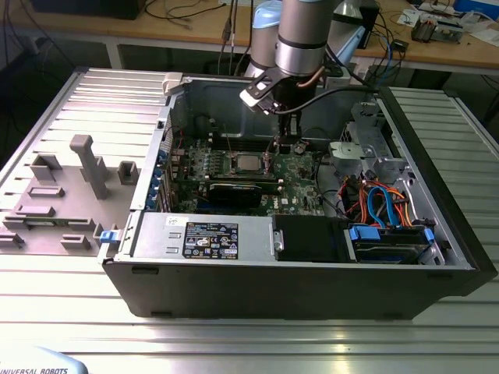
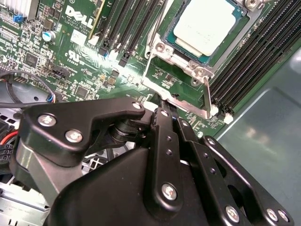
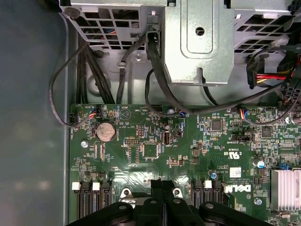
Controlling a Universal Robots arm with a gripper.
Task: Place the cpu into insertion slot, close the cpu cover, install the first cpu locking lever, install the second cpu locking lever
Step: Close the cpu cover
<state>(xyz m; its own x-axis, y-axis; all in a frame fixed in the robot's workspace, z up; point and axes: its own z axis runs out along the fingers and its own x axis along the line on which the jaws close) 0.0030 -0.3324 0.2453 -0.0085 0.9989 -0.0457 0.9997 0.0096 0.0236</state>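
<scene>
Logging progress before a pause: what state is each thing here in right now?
cpu: seated in the insertion slot.
cpu cover: appears raised open beside the cpu.
locking lever: beside the slot; latched or not, cannot tell.
gripper: shut, tips by the slot's rim.
computer case: open, inside exposed.

We find the cpu (image 2: 209, 23) lying in the insertion slot (image 2: 223, 51) on the motherboard (image 3: 113, 155), inside the case (image 1: 312, 288) on the table (image 1: 234, 343). The hand (image 1: 282, 149) hangs just beside the slot, on the exterior view's right. The card (image 1: 234, 191) lies before it.
</scene>
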